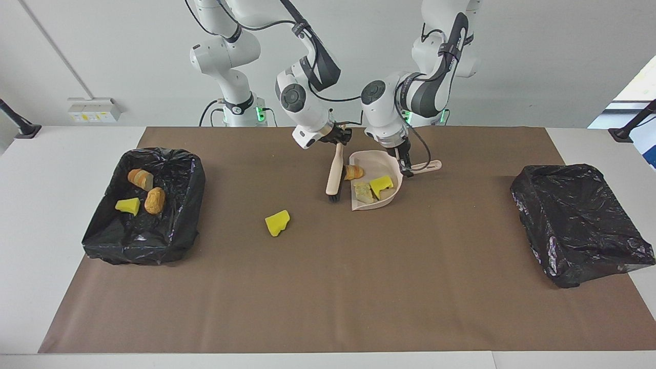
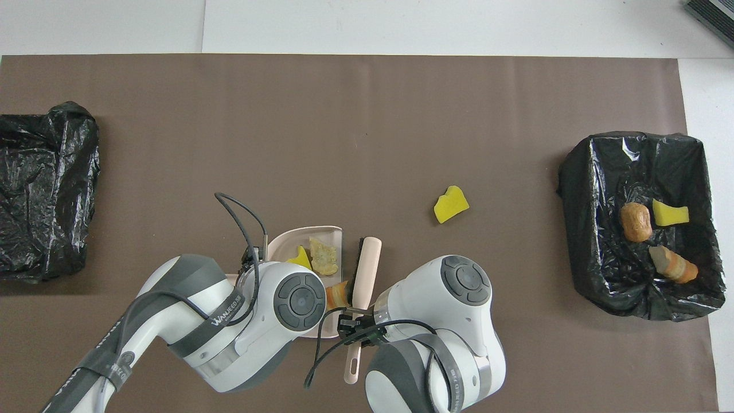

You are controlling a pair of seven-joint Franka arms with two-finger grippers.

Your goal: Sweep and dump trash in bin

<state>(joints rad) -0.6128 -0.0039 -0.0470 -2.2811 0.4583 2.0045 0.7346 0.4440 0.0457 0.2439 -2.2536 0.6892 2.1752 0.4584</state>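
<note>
My left gripper is shut on the handle of the pale dustpan, which sits low on the brown mat close to the robots. The dustpan holds a striped bread roll, a yellow sponge bit and a crinkled tan dumpling-like bit. My right gripper is shut on the brush, whose black bristles stand at the pan's open mouth. One yellow sponge bit lies loose on the mat, farther from the robots; it also shows in the overhead view.
A black-lined bin at the right arm's end holds two bread rolls and a yellow sponge bit. A second black-lined bin stands at the left arm's end; no trash shows in it. The brown mat covers the table.
</note>
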